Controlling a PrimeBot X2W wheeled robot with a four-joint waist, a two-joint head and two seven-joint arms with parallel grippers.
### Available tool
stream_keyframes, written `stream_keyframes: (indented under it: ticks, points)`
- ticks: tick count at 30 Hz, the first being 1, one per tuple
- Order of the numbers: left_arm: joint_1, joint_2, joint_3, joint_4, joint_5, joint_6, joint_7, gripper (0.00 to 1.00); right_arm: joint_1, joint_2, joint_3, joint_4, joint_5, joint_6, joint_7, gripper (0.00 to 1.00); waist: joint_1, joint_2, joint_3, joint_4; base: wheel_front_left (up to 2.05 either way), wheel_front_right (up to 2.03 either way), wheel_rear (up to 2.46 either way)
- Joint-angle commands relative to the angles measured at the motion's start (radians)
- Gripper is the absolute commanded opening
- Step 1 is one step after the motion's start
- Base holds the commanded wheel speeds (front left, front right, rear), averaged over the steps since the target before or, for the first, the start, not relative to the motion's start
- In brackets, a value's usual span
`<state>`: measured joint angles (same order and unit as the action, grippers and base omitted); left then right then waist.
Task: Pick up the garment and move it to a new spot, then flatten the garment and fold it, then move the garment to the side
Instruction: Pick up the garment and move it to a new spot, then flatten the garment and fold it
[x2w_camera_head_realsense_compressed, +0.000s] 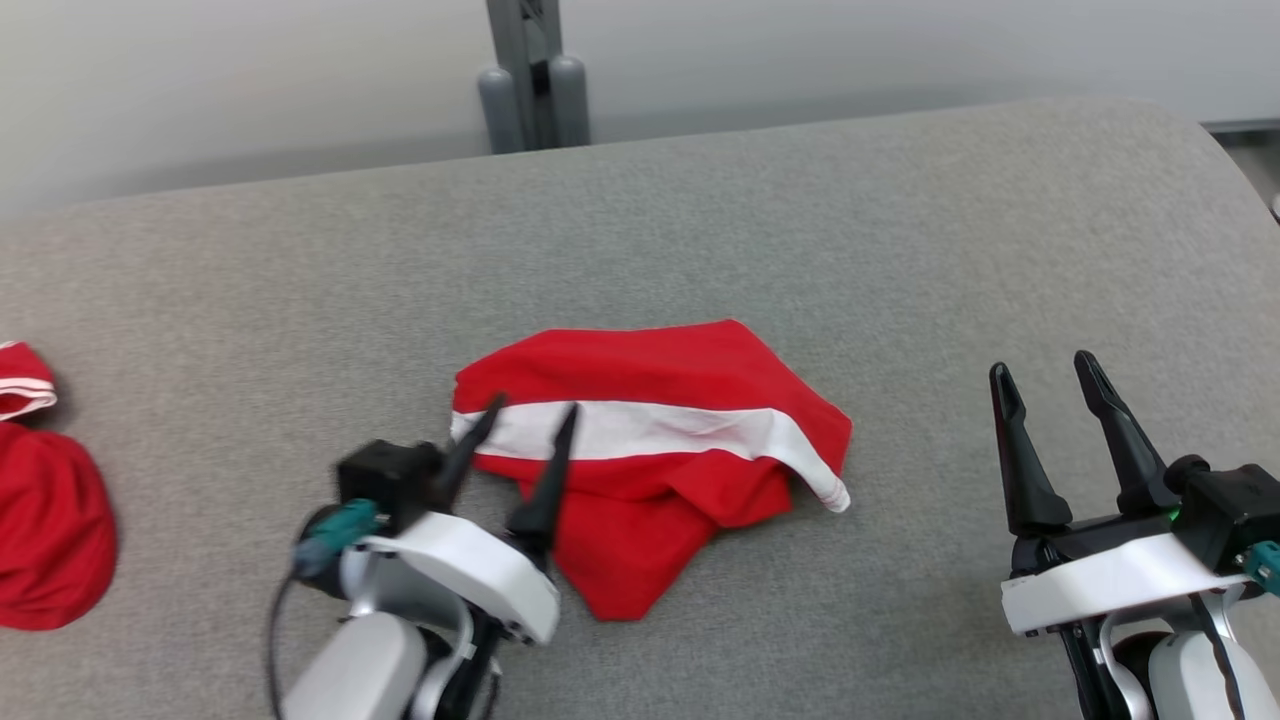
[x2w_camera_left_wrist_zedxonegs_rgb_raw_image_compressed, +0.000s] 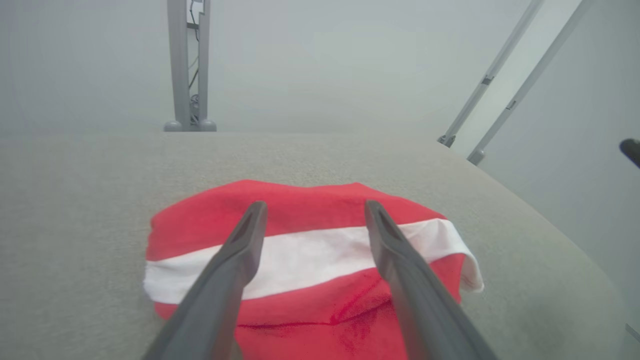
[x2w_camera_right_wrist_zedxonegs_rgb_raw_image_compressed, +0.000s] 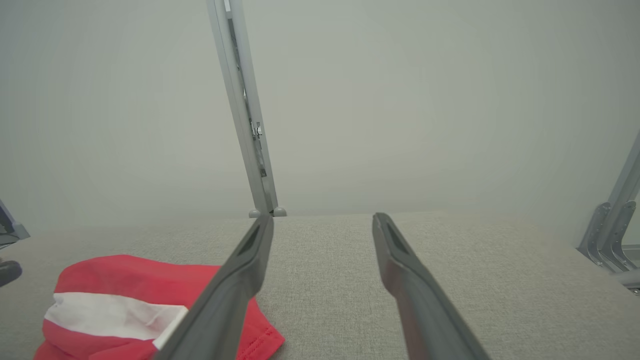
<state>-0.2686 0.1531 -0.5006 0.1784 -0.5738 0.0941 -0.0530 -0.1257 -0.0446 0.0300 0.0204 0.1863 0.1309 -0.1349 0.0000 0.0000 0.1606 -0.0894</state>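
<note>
Nearest me, the left gripper is hanging spread and empty over the near-left edge of the garment. The right gripper is hanging spread too, well apart to the right. The garment is lying bunched up in the middle of the grey padded surface. It's looking light, soft and limp, so I'd be pinching a layered edge. No readable writing is showing.

A: Where's the garment?
B: Bunched, red with white band, middle of grey surface.
A: Grippers?
B: The left gripper is over its left edge, jaws apart, empty. The right gripper is spread too, well apart. Another red bundle far left.
</note>
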Motion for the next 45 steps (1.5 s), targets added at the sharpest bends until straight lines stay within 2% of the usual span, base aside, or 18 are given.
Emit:
stream_keyframes:
  ticks: [1, 9, 17, 25, 33, 45]
  points:
    - [0.013, 0.021, 0.043, -0.029, -0.001, 0.03, -0.04, 1.0, 0.014, -0.005, -0.007, -0.004, -0.003, 0.0, 0.007, 1.0, 0.0, 0.0, -0.026, 0.032, 0.0, 0.0, 0.0]
    - [0.002, 0.059, 0.187, -0.102, -0.002, 0.095, -0.171, 1.0, 0.02, -0.005, -0.013, -0.013, -0.008, 0.0, 0.018, 1.0, 0.0, 0.0, -0.05, 0.073, 0.0, 0.0, 0.0]
    - [0.057, 0.119, 0.291, -0.125, 0.038, 0.104, -0.207, 1.0, 0.037, -0.005, -0.003, -0.001, -0.009, 0.0, 0.029, 1.0, 0.0, 0.0, -0.079, 0.091, 0.0, 0.0, 0.0]
    - [0.191, 0.198, 0.284, -0.168, 0.114, 0.13, -0.191, 1.0, 0.088, -0.005, 0.005, 0.014, -0.007, 0.0, 0.04, 1.0, 0.0, 0.0, -0.121, 0.101, 0.0, 0.0, 0.0]
    - [0.298, 0.221, 0.277, -0.226, 0.097, 0.155, -0.123, 1.0, 0.156, -0.005, 0.002, -0.004, 0.001, 0.0, 0.057, 1.0, 0.0, 0.0, -0.168, 0.106, 0.0, 0.0, 0.0]
    - [0.336, 0.241, 0.266, -0.286, 0.102, 0.186, -0.056, 1.0, 0.196, -0.005, 0.005, -0.04, 0.011, 0.0, 0.083, 1.0, 0.0, 0.0, -0.183, 0.093, 0.0, 0.0, 0.0]
